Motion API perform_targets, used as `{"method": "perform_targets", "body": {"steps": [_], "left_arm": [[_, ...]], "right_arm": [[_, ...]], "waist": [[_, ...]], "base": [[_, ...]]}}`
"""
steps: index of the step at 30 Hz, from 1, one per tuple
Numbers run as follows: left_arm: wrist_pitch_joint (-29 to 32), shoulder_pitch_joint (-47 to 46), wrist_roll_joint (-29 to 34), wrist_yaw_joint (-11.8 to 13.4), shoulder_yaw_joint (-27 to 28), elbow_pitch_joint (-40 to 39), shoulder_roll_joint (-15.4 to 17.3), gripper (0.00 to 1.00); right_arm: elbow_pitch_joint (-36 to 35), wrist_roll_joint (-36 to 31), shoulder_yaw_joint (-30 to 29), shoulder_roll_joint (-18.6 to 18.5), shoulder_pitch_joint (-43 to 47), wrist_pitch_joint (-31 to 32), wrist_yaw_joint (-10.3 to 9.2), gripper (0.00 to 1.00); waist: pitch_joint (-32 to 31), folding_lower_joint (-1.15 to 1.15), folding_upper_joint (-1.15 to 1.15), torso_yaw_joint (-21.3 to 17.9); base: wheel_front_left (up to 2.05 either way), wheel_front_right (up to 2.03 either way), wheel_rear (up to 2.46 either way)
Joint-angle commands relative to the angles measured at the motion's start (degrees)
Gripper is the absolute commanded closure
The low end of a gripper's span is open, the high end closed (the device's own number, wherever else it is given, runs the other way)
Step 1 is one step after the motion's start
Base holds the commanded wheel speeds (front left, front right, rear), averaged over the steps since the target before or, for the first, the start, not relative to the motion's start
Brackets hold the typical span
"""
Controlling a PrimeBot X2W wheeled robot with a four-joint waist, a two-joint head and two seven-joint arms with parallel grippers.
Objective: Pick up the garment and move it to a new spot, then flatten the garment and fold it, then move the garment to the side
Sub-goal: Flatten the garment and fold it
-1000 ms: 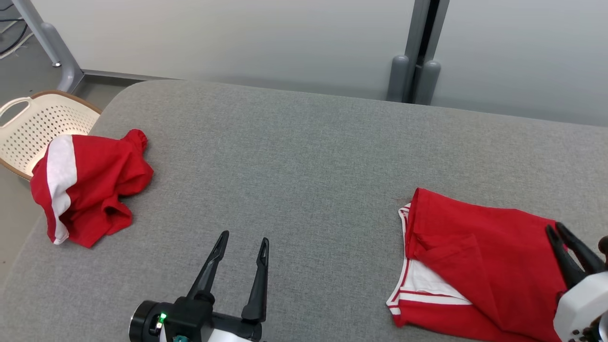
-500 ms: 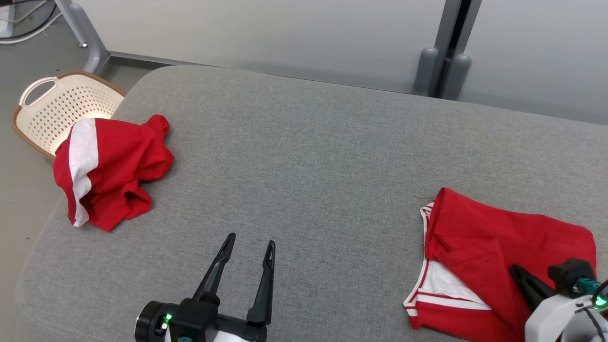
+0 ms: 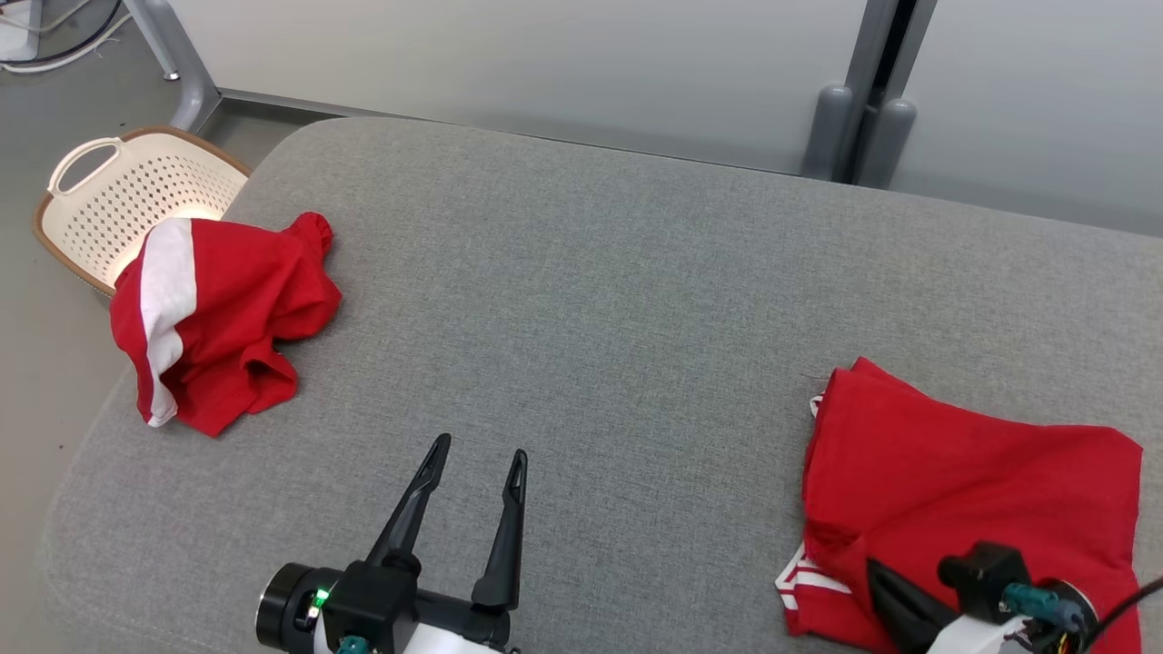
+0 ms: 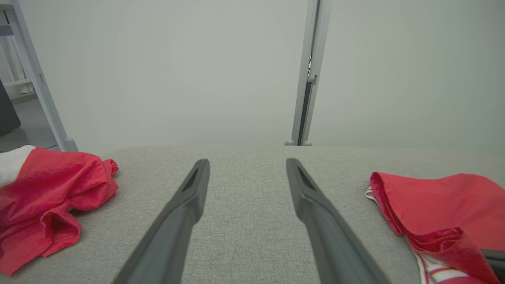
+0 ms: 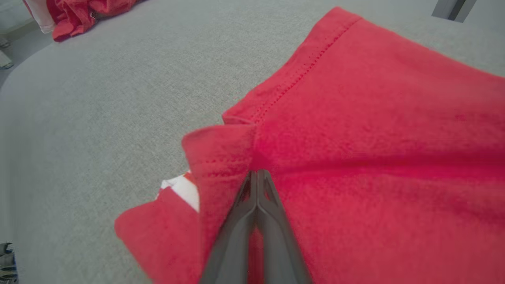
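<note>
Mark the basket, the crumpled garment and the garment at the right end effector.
basket (image 3: 127, 195): head view, its perforated inner wall.
crumpled garment (image 3: 241, 304): head view, its red middle.
folded garment (image 3: 981, 463): head view, its flat red top.

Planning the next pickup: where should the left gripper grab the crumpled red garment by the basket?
Likely the puckered fold on the right side of the crumpled garment, approached across the table by the left gripper: it stands proud, while the white-striped side sits at the edge by the basket.

No legible text or labels
</note>
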Motion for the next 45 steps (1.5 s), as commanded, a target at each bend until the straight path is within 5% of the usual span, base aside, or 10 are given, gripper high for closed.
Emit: {"method": "perform_targets", "body": {"steps": [1,8,9,10,11,20,27,45], "left_arm": [[-0.2,0.0,0.2,0.2,0.5,-0.3,0.1,0.0],[-0.2,1.2,0.0,0.9,1.8,-1.0,-0.1,0.0],[-0.2,1.6,0.1,1.0,2.1,-1.2,-0.1,0.0],[-0.2,2.0,0.1,1.0,2.3,-1.4,-0.1,0.0],[-0.2,2.5,0.1,1.0,2.7,-1.6,-0.1,0.0],[-0.2,6.1,0.1,1.4,7.9,-4.3,-0.6,0.0],[-0.1,9.0,1.1,-0.8,11.1,-5.3,-1.1,0.0],[-0.1,16.8,7.7,-5.1,17.0,-1.7,-2.3,0.0]], "right_arm": [[-1.4,0.4,1.5,-0.9,1.0,-1.3,-0.01,1.0],[-8.5,1.1,1.4,0.2,3.6,-5.2,-0.02,1.0],[-9.2,0.7,0.0,0.8,3.9,-5.5,-0.02,0.76],[-9.7,-0.1,-1.7,1.5,4.3,-5.6,-0.02,0.04],[-10.1,-1.4,-3.6,2.2,4.7,-5.8,-0.02,0.0],[-16.4,-16.5,-25.6,11.1,11.7,-5.7,-0.02,0.0],[-21.1,-21.4,-35.0,17.0,15.8,-5.8,-0.01,0.0],[-22.1,-25.3,-36.9,20.1,23.0,-5.7,-0.02,0.0]], "waist": [[-0.1,0.0,0.0,-0.2],[-1.7,0.0,0.0,-2.7],[-2.1,0.0,0.0,-3.2],[-2.6,0.0,0.0,-3.8],[-3.1,0.0,0.0,-4.4],[-8.6,0.0,0.0,-9.5],[-10.8,0.0,0.0,-12.3],[-12.5,0.0,0.0,-14.3]], "base": [[0.0,0.0,0.0],[0.0,0.0,0.0],[0.0,0.0,0.0],[0.0,0.0,0.0],[0.0,0.0,0.0],[0.0,0.0,0.0],[0.0,0.0,0.0],[0.0,0.0,0.0]]}}
